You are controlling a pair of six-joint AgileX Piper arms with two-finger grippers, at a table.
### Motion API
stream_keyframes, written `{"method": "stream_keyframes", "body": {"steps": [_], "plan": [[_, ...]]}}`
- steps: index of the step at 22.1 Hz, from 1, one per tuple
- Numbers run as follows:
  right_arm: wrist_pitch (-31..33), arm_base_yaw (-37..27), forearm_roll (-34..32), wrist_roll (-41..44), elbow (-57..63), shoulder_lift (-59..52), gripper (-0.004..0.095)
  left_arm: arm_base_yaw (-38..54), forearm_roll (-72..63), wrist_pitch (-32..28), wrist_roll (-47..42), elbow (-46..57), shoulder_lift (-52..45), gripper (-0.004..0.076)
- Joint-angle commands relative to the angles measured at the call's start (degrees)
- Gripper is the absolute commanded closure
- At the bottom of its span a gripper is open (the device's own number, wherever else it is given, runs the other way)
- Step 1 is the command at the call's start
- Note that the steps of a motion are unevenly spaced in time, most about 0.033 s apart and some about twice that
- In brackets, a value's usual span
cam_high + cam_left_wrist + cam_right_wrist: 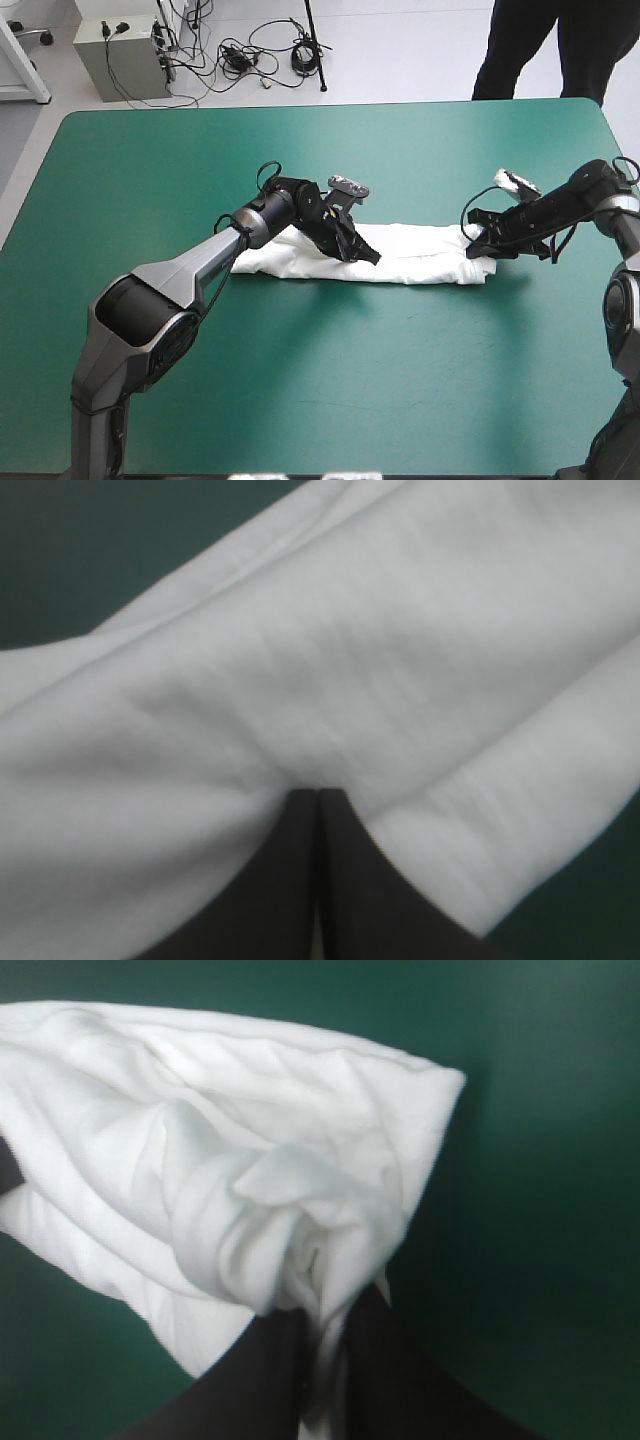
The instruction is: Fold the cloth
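Note:
The white T-shirt (420,262) lies as a long folded band across the middle of the table. My left gripper (372,257) rests on the band's middle, near its front edge. In the left wrist view its black fingers meet in a point (318,795) with the T-shirt (350,660) puckered at the tip. My right gripper (474,243) is at the band's right end. Seen from the right wrist, that gripper (325,1312) is all but shut, with a bunched fold of the T-shirt (200,1140) between the fingers.
The teal-green cover (320,400) stretches wide around the shirt, toward the front edge and both sides. The table's far edge runs well beyond the band.

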Motion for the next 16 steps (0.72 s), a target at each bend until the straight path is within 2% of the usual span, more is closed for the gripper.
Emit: {"method": "stream_keyframes", "body": {"steps": [1, 8, 14, 16], "plan": [[3.3, -0.1, 4.4, -0.9, -4.4, -6.2, 0.0925, -0.5, -0.4, 0.7, -0.5, -1.5, -2.8, 0.0733], [3.3, 0.0, 9.9, -0.2, -8.1, -13.4, 0.0925, -0.5, -0.6, 1.0, -0.5, -1.7, -2.8, 0.0733], [3.2, 0.0, 10.7, 0.0, -8.1, -14.9, 0.0925, -0.5, -0.5, 0.5, -0.8, -2.5, -2.8, 0.0733], [3.2, 0.1, 10.8, 0.0, -8.1, -14.9, 0.0925, -0.4, 1.8, 4.5, -0.8, -6.9, -3.7, 0.0733]]}}
